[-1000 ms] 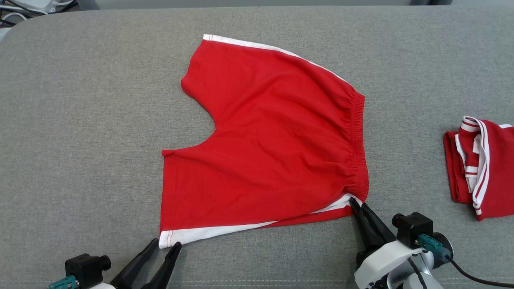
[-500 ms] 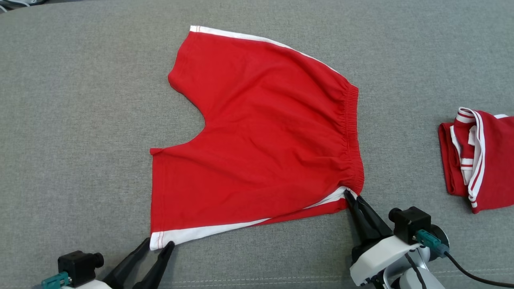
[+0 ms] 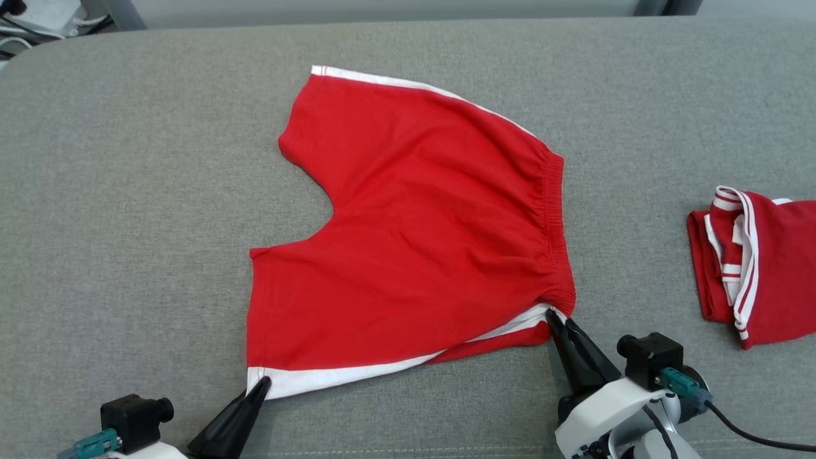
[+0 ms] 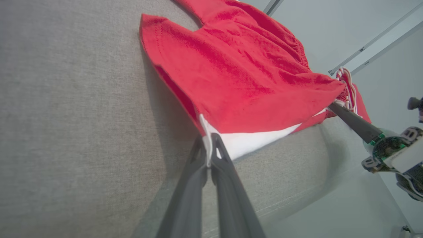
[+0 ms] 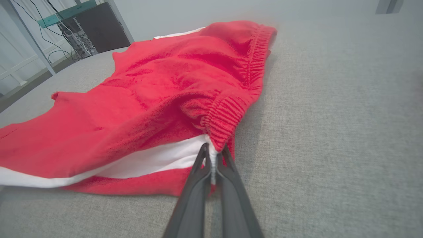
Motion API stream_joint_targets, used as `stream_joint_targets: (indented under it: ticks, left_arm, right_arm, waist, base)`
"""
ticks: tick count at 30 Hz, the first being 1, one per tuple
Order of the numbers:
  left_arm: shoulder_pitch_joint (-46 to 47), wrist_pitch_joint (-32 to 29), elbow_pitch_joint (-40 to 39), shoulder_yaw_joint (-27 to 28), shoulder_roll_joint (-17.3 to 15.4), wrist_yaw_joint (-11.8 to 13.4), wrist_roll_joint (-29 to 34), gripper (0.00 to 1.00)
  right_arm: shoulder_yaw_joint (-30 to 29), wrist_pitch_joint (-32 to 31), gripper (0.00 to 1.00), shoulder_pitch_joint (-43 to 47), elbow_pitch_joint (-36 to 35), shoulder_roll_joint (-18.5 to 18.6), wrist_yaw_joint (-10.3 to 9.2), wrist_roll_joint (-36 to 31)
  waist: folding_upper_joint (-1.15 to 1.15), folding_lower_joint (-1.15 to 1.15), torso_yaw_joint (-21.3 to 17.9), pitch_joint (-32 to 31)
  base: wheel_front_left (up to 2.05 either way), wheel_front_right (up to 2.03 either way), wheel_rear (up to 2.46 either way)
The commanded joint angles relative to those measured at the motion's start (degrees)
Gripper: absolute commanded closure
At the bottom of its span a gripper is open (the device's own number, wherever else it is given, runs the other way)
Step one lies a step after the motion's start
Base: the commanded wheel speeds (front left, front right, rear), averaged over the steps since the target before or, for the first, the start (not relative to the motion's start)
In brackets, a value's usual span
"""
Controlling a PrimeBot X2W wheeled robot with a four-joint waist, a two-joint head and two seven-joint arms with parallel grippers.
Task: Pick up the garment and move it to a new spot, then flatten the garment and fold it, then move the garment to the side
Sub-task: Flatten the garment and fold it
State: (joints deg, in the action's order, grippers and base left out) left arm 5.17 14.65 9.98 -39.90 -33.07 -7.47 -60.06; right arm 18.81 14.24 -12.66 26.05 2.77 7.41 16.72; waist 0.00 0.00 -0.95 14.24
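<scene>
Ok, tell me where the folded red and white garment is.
The folded garment lies at the head view's right edge on the grey surface, apart from the shorts.

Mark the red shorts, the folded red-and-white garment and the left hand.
red shorts (image 3: pixel 414 255), head view, middle of the red front panel.
folded red-and-white garment (image 3: pixel 781 268), head view, its plain red area.
left hand (image 3: pixel 259 385), head view, fingertips shut on the shorts' white hem corner.

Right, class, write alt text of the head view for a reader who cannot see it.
Red shorts with white side stripes lie spread on a grey fabric surface, the left hand shut on the near hem corner and the right hand on the near waistband corner. Another red-and-white garment lies folded at the right.
</scene>
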Motion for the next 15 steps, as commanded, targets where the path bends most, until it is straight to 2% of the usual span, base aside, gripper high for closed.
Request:
stream_joint_targets:
  ticks: [1, 7, 15]
  left_arm:
    - [1.1, 0.3, -0.3, 2.1, -1.2, 0.0, 0.1, 1.0]
    - [0.3, 0.3, 3.1, 1.3, 0.7, 0.0, 0.4, 1.0]
    - [-1.3, 0.3, 7.8, 0.9, 3.2, 0.0, 0.9, 1.0]
  right_arm:
    - [0.9, 0.8, 1.0, -0.5, 0.1, 0.1, 0.08, 0.6]
    - [1.9, 0.8, 1.0, 0.7, 4.2, 0.1, 0.08, 1.7]
    - [4.5, 0.4, 1.0, 2.7, 6.3, 0.1, 0.08, 3.1]
  waist:
    - [0.0, 0.0, 0.9, -2.7]
    - [0.0, 0.0, 2.3, -8.0]
    - [0.0, 0.0, 2.2, -12.7]
  base:
    - [0.0, 0.0, 0.0]
    - [0.0, 0.0, 0.0]
    - [0.0, 0.0, 0.0]
